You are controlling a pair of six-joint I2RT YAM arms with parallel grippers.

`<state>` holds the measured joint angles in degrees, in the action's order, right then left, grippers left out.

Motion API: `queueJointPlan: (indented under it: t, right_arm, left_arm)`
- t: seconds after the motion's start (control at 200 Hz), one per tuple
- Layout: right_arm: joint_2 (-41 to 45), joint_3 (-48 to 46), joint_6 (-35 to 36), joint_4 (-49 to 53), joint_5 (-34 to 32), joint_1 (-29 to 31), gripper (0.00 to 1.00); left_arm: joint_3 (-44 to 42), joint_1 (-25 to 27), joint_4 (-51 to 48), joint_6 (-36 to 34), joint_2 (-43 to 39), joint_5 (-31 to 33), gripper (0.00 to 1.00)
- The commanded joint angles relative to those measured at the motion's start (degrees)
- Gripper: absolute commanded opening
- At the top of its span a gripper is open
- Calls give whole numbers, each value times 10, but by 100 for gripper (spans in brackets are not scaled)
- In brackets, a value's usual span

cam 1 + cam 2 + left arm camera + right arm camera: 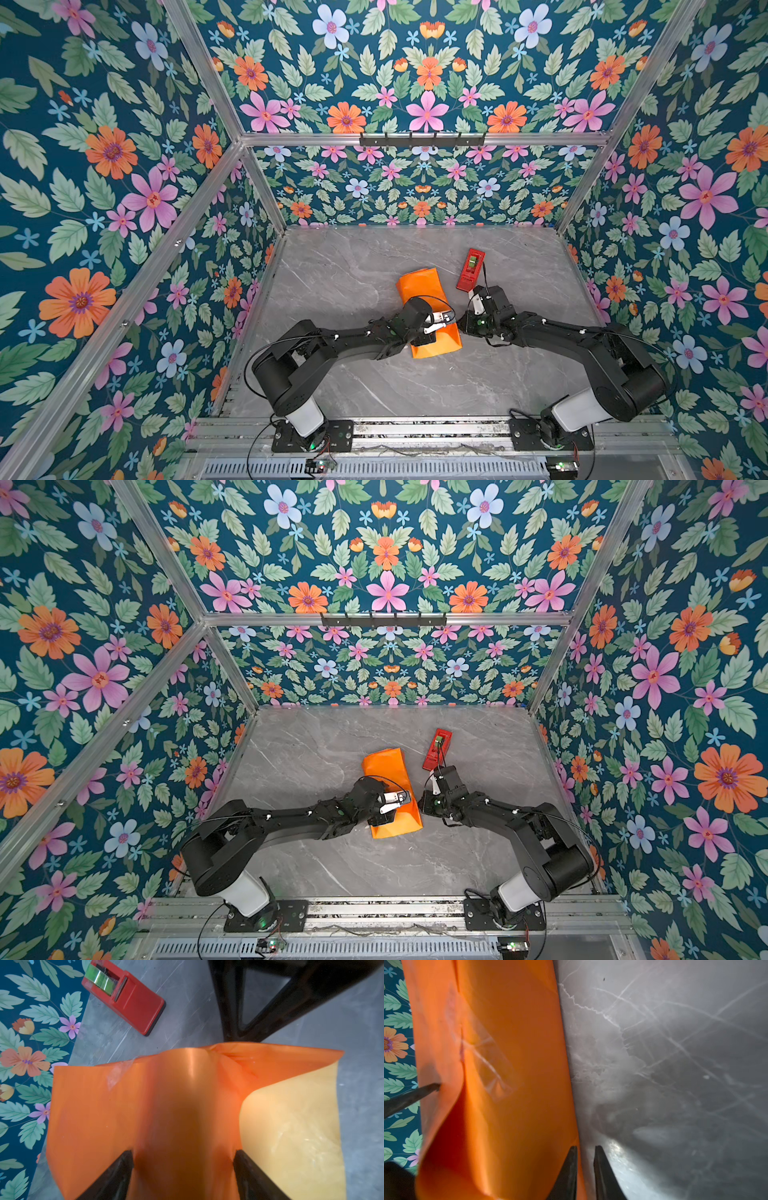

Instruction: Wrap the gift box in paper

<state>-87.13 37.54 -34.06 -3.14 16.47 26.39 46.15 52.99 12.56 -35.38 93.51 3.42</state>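
We're seeing 1 paper (419, 286), 1 tape dispenser (471, 270): paper lying lengthwise near-to-far, left fingers (116, 1174) standing wide astride it, right fingers (569, 1167) narrow, barely apart.

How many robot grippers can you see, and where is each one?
2. The left gripper straddles a raised hump of the paper, jaws wide. The right gripper sits at the paper's edge over the table, jaws almost together. None appears hidden.

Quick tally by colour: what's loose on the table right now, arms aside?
Orange: 1, the paper
Red: 1, the tape dispenser
Total: 2 in view; anything under the paper is hidden.
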Motion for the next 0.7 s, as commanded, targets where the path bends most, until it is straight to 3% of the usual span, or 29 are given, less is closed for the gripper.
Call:
queueJointPlan:
  t: [0.0, 0.335, 0.515, 0.695]
  right_arm:
    - [3, -1, 5, -7, 1, 1, 18]
    - [1, -3, 7, -13, 0, 0, 18]
    - [-3, -4, 7, -16, 1, 0, 18]
    - [0, -3, 8, -11, -4, 1, 18]
  left_arm:
    - [5, 0, -18, 24, -19, -45, 80]
    - [6, -22, -7, 40, -68, -95, 82]
    - [46, -43, -54, 30, -35, -111, 75]
    - [57, -43, -76, 25, -9, -129, 77]
